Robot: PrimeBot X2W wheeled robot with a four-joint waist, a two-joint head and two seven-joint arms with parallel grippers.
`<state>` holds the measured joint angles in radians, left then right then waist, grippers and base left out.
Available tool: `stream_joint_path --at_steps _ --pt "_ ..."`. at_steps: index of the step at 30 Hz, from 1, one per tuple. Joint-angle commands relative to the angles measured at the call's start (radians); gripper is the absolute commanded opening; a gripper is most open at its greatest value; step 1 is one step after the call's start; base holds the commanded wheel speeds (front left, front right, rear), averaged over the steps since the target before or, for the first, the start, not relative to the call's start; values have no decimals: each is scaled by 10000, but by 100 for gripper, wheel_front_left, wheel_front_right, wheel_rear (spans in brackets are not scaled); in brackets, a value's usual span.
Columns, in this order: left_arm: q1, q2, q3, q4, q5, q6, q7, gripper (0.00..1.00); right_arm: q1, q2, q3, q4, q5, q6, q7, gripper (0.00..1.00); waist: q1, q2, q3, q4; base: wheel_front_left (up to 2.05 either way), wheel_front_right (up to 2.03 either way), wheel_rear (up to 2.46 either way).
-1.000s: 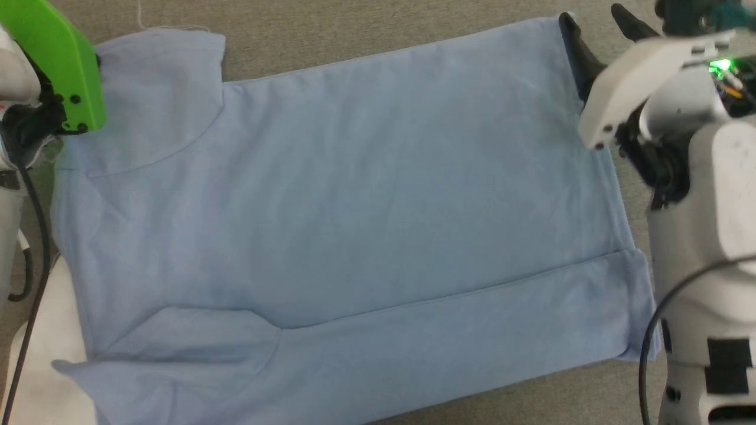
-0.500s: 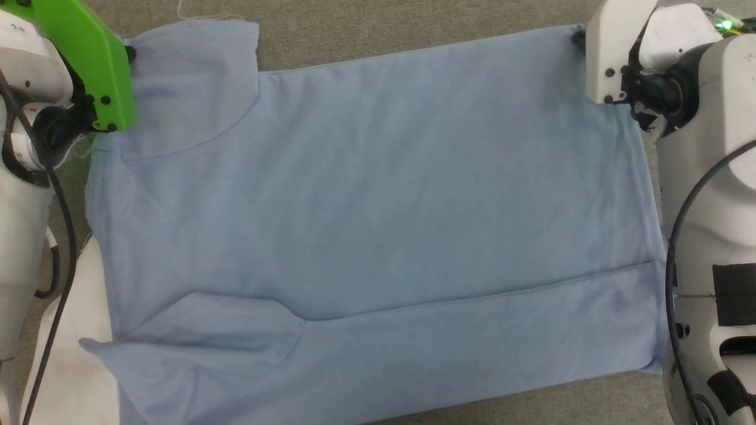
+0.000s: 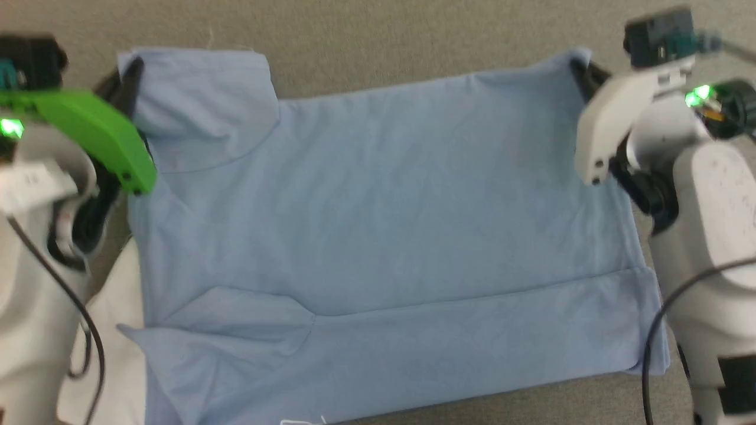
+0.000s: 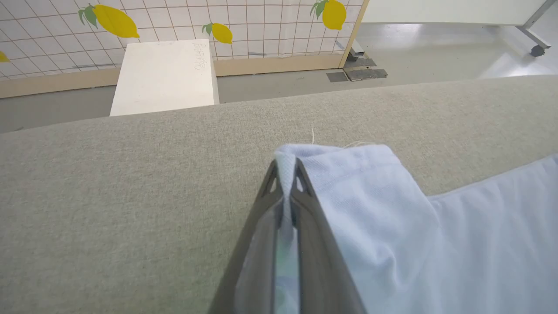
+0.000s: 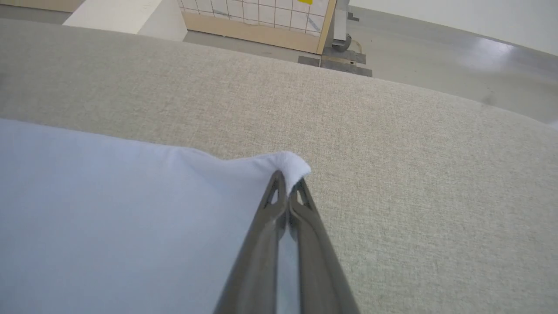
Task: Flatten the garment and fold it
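**Head and wrist views.** The garment [image 3: 378,236] lay spread across the table [image 3: 413,35], sleeves toward the table's left and hem toward its right. The strip along the near edge, near sleeve included, was already turned over onto the body, its fold line running left to right. The left tool [image 4: 285,163] was closed on the outer far corner of the far sleeve [image 3: 201,100], with cloth pinched between the jaws and showing just past the tips. The right tool [image 5: 287,176] was closed likewise on the far hem corner, a small tuft of cloth standing proud of its tips. Both pinched corners were raised slightly off the table. The cloth between them lay nearly flat, with faint creases.

**Step in hand, as judged.** Flattening appeared done and one lengthwise fold laid. The two tools held the far long edge, ready for the second lengthwise fold.

**Next move, as judged.** Both tools would need to lift together with the edge taut between them. They would then carry it toward the near edge and lay it in line with the strip already folded, the far sleeve tucked within. Uneven lifting, or a slip at either thin pinch, could skew the fold or let the sleeve bunch
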<state>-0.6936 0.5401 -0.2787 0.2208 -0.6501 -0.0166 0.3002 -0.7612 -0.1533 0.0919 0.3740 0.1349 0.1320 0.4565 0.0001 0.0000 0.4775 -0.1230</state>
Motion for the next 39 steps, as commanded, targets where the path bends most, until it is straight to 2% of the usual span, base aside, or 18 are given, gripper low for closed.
stream_joint_path --at_steps 1,4,7,12,16,21,28,29,31,32,33,34,35,39 --pt "608 -46 127 -297 -21 23 -414 0 436 -243 173 -217 224 -13 -519 0 -1 0 -1057 328 0 0 0" --pt "1818 -166 391 -941 -252 230 -1041 0 1215 -720 357 -515 492 -13 -1446 0 -1 0 -1696 512 0 0 0" --pt "3275 -237 551 -1783 -535 514 -1240 0 2052 -1040 417 -745 732 -13 -2062 0 -1 0 -2242 681 0 0 0" --pt "5392 -302 658 -2798 -1057 900 -1098 0 3360 -1513 236 -940 960 -13 -2216 0 -1 0 -2874 976 0 0 0" --pt "6775 -378 625 -3265 -1460 1052 -949 0 4304 -1789 45 -1025 1081 -13 -1806 0 -1 0 -3168 1175 0 0 0" --pt "7814 -500 278 -3335 -1704 982 -784 0 5288 -2021 36 -1121 1130 -13 -863 0 -1 0 -3312 1335 0 0 0" --pt "8131 -678 -235 -2856 -1712 783 -659 0 5953 -2054 205 -886 1030 -13 747 0 -1 0 -3279 1364 0 0 0" --pt "8081 -656 -462 -2550 -1572 736 -539 0 6014 -1938 303 -700 1019 -13 1468 0 -1 0 -3255 1316 0 0 0" --pt "8038 -668 -575 -2371 -1484 728 -513 0 6027 -1828 270 -655 1015 -13 1833 0 -1 0 -3259 1289 0 0 0" --pt "8011 -702 -607 -2276 -1469 749 -508 0 6039 -1753 213 -672 1035 -13 1962 12 -1 0 -3273 1286 0 0 0" --pt "7988 -723 -629 -2218 -1447 759 -521 35 6056 -1693 168 -715 1063 -13 2018 40 -1 0 -3293 1288 0 0 0" --pt "7972 -766 -623 -2161 -1416 804 -589 83 6093 -1617 84 -782 1115 -13 2047 97 -1 0 -3340 1293 0 0 0" --pt "7976 -803 -620 -2128 -1403 841 -636 100 6142 -1566 6 -838 1149 -13 2076 100 -1 0 -3374 1297 0 0 0" --pt "7979 -1022 -455 -2193 -1304 981 -1226 100 6495 -1270 -574 -1349 1203 -13 1912 100 -1 0 -3562 1360 0 0 0"
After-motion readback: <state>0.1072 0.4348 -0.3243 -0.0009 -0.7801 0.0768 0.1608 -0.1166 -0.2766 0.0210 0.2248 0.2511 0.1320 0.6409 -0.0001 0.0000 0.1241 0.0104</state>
